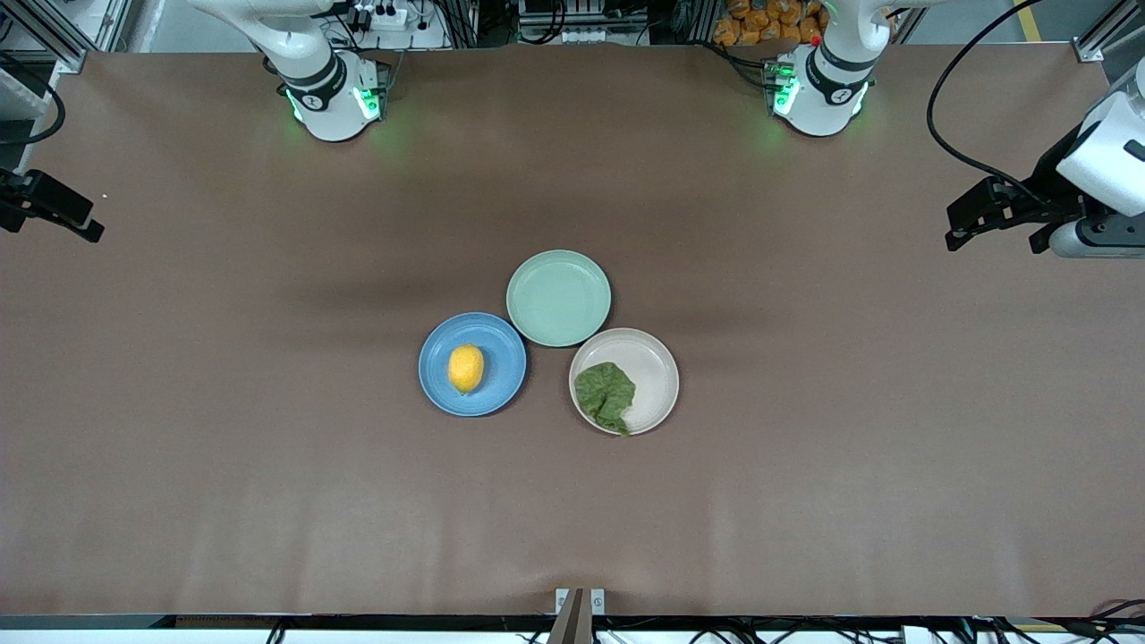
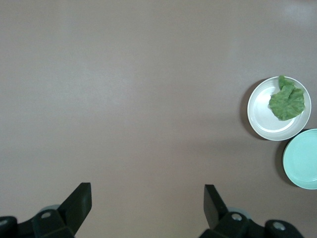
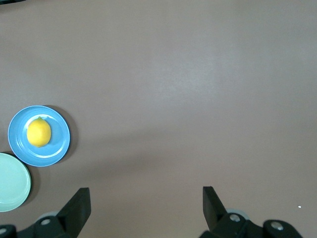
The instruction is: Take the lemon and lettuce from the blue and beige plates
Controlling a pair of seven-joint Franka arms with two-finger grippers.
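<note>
The lemon (image 1: 466,368) lies on the blue plate (image 1: 503,390) near the table's middle, toward the right arm's end. The lettuce (image 1: 605,394) lies on the beige plate (image 1: 654,374), toward the left arm's end. My left gripper (image 1: 993,234) is open and empty, raised at the left arm's end of the table, far from the plates. My right gripper (image 1: 54,215) is open and empty, raised at the right arm's end. The left wrist view shows the left gripper (image 2: 147,191), lettuce (image 2: 286,101) and beige plate (image 2: 265,119). The right wrist view shows the right gripper (image 3: 145,193), lemon (image 3: 38,133) and blue plate (image 3: 57,148).
A mint-green plate (image 1: 558,298) with nothing on it sits farther from the front camera, touching both other plates; it also shows in the left wrist view (image 2: 302,158) and in the right wrist view (image 3: 12,183). Bare brown tabletop (image 1: 805,447) surrounds the plates.
</note>
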